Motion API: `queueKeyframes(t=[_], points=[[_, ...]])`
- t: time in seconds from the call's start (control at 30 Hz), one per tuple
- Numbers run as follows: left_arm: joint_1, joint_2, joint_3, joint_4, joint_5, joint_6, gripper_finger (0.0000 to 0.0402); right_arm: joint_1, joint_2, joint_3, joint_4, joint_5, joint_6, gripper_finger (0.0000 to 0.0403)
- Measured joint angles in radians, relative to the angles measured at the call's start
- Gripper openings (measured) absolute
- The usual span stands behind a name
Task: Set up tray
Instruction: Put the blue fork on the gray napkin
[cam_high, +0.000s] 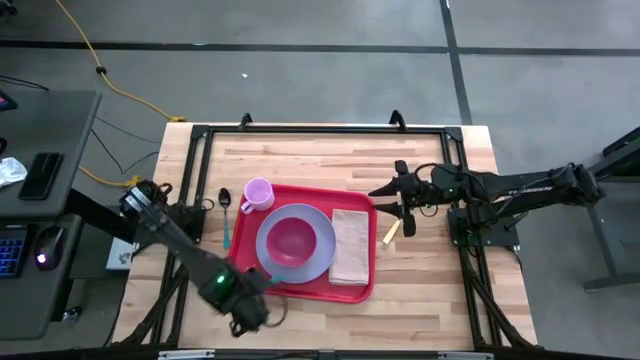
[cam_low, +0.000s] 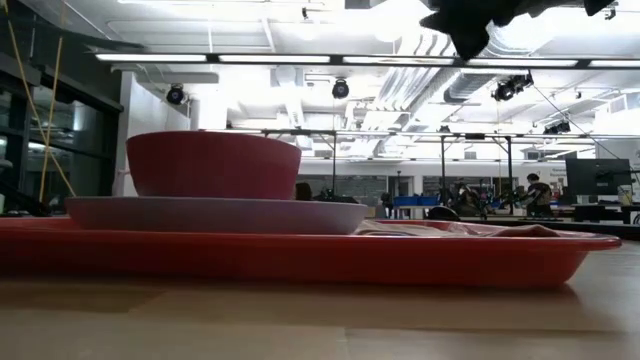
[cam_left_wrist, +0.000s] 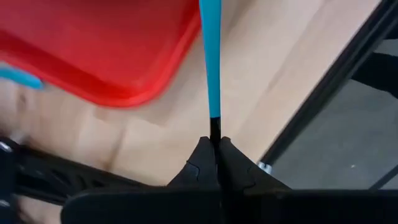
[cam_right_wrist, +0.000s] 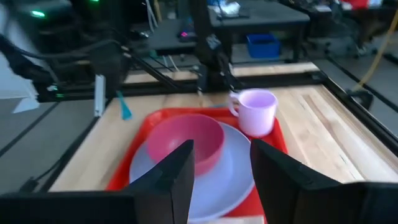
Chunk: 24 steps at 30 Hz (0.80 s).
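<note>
The red tray (cam_high: 300, 194) lies mid-table and carries a lavender plate (cam_high: 318, 257) with a pink bowl (cam_high: 290, 240), a folded napkin (cam_high: 350, 245) and a lavender cup (cam_high: 258, 194). My left gripper (cam_high: 258, 290) is at the tray's near-left corner, shut on a blue-handled utensil (cam_left_wrist: 213, 62). My right gripper (cam_high: 383, 199) hovers open above the tray's right edge and touches nothing; its wrist view looks past the open fingers (cam_right_wrist: 221, 165) onto the bowl and cup. A teal-handled spoon (cam_high: 224, 215) lies on the table left of the tray. My left gripper pinches the utensil between its two fingers at the thin dark part (cam_left_wrist: 214, 132) just below the blue handle. The fingers lie along the utensil, so the handle points straight out ahead of them, past the tray's rounded corner (cam_left_wrist: 134, 93). What the far end rests on, I cannot tell.
A yellow-handled utensil (cam_high: 392, 230) lies on the table just right of the tray, under my right gripper. A black frame (cam_high: 320, 130) borders the wooden table top. Bare wood shows beyond the tray and along the near edge. A desk with electronics stands left of the table.
</note>
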Motion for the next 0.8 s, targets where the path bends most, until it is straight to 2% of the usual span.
queueKeyframes(t=[0.2, 0.33, 0.43, 0.63, 0.8], points=[[0.153, 0.000, 0.008, -0.014, -0.001, 0.225, 0.0010, 0.063, 0.027, 0.050, 0.006, 0.002, -0.033, 0.0136], [0.248, 0.000, 0.008, -0.011, -0.001, 0.327, 0.0022, 0.104, 0.106, 0.133, -0.013, 0.002, -0.064, 0.0136], [0.307, 0.000, 0.008, 0.000, -0.001, 0.376, 0.0025, 0.125, 0.189, 0.222, -0.096, 0.001, -0.072, 0.0136], [0.372, 0.000, 0.066, 0.003, -0.024, 0.456, 0.0014, 0.129, 0.338, 0.364, -0.320, -0.036, -0.153, 0.0136], [0.399, 0.000, 0.154, -0.003, -0.092, 0.483, 0.0020, 0.129, 0.401, 0.407, -0.354, -0.081, -0.190, 0.0136]])
